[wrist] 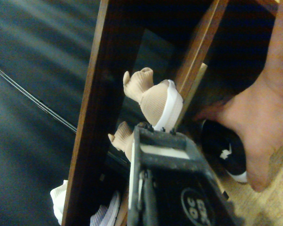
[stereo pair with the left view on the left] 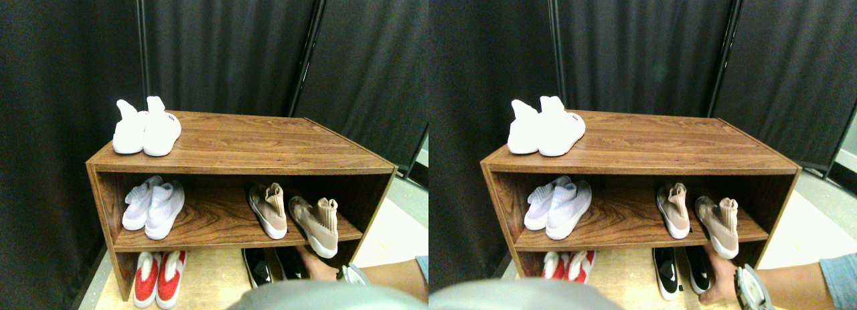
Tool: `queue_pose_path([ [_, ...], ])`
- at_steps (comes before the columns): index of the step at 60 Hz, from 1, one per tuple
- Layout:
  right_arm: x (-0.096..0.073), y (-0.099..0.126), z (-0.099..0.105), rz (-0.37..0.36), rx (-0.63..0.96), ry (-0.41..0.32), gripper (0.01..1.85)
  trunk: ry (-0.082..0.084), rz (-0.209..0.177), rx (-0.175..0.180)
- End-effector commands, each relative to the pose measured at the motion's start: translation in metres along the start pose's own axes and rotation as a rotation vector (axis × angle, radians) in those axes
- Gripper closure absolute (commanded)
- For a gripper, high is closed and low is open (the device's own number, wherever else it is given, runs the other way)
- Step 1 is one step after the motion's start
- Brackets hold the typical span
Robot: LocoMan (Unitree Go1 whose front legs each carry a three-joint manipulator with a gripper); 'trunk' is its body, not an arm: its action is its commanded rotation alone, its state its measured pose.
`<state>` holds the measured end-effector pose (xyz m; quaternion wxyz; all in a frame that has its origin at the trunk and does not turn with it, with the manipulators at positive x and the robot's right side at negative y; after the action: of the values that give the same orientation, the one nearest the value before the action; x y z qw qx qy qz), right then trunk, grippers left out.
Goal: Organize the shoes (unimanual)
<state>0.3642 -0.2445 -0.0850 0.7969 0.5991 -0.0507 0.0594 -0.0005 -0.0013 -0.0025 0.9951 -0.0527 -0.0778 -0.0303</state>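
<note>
Tan shoes (stereo pair with the left view on the left: 294, 216) near empty-looking pincer (wrist: 155, 129)

Wooden shelf (stereo pair with the left view on the left: 268, 149), black curtains (stereo pair with the left view on the left: 227, 49)

Shelf unit (stereo pair with the left view on the left: 268, 139): brown wood grain. White pair (stereo pair with the left view on the left: 146, 127) on its top, left corner. Pale lilac pair (stereo pair with the left view on the left: 154, 206), middle shelf, left end; tan-beige pair (stereo pair with the left view on the left: 294, 217), white soles, right end. Red-and-white pair (stereo pair with the left view on the left: 158, 278) and black pair (stereo pair with the left view on the left: 268, 264) with white marks below
</note>
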Motion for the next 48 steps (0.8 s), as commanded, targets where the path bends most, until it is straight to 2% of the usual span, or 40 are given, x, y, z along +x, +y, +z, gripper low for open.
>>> queue_pose_path([
  [1, 0.0006, 0.0077, -0.0003, 0.042, -0.009, 0.006, 1.80, 0.016, 0.012, -0.010],
  [8, 0.0008, 0.0060, 0.0001, 0.036, -0.004, 0.001, 1.80, 0.014, 0.013, -0.011],
  [18, 0.0006, 0.0075, 0.0006, 0.043, -0.007, 0.030, 1.80, 0.016, 0.009, -0.011],
  [27, -0.0007, 0.0096, 0.0002, 0.034, -0.012, -0.009, 1.80, 0.016, 0.006, -0.012],
  [36, -0.0002, 0.0087, 0.0013, 0.040, -0.025, -0.003, 1.80, 0.016, 0.006, -0.012],
  [47, -0.0037, 0.0123, 0.0012, 0.038, -0.022, -0.040, 1.80, 0.020, -0.003, -0.011],
  [48, -0.0039, 0.0129, 0.0020, 0.037, -0.013, -0.029, 1.67, 0.020, -0.003, -0.011],
])
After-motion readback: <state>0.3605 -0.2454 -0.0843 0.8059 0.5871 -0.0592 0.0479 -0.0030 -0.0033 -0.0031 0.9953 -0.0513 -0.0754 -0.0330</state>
